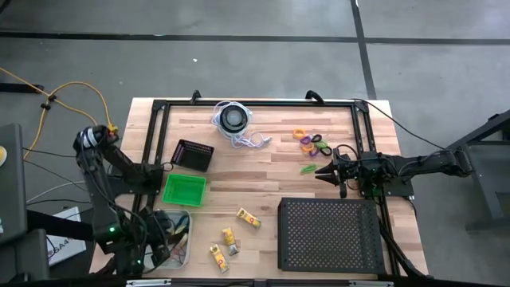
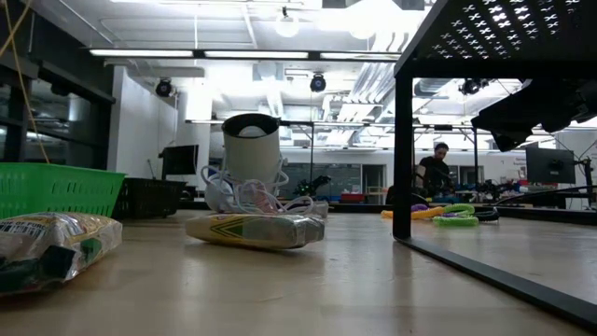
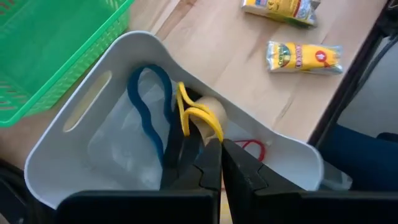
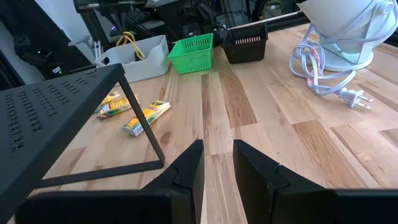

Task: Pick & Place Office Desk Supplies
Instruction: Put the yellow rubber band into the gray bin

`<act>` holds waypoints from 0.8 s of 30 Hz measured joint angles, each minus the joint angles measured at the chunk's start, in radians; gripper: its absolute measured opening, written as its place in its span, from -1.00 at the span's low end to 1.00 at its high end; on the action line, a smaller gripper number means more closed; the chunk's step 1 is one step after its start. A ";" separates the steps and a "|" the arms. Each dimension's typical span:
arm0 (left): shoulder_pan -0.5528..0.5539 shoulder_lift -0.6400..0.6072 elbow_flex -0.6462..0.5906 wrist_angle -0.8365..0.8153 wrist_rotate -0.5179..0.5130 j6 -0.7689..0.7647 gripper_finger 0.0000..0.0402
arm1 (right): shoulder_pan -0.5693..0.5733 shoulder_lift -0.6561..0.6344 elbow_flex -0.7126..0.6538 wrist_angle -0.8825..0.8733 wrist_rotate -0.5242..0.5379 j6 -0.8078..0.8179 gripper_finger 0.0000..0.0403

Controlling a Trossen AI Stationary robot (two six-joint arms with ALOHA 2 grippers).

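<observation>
Three yellow packets (image 1: 248,217) are left lying near the tabletop's front edge, between the white bin (image 1: 177,236) at the front-left corner and the black perforated tray (image 1: 330,234) at the front right, presumably because they have not yet been sorted. The left gripper (image 3: 214,163) is held low over the white bin with its fingers pressed fully together and a yellow rubber band between them; blue and red rubber bands (image 3: 186,115) are already seen lying inside the bin, which suggests that it serves as their collecting place. A green basket (image 1: 184,190) and a small black basket (image 1: 193,155) are set just behind the bin along the left side, probably as further sorting places. The right gripper (image 1: 325,170) is held near the right edge, its fingers partly apart with bare wood showing through the gap and nothing gripped, and it is pointed toward the middle of the table. A cluster of small coloured rings and clips (image 1: 312,145) is kept just beside it, toward the back-right corner, so this arm seems placed to take them next. The round disc with its white cord (image 1: 234,120) is stood at the back edge, clear of the working space.
</observation>
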 joint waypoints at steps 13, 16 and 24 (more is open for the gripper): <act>0.031 0.074 -0.058 -0.002 0.098 -0.116 -1.00 | 0.000 0.000 0.000 0.000 0.000 0.000 -0.64; 0.031 0.074 -0.058 -0.002 0.098 -0.118 -1.00 | 0.000 0.000 0.000 0.000 0.000 0.000 -0.64; 0.031 0.074 -0.058 -0.009 0.110 -0.102 -0.86 | 0.000 0.000 0.000 0.000 0.000 0.000 -0.64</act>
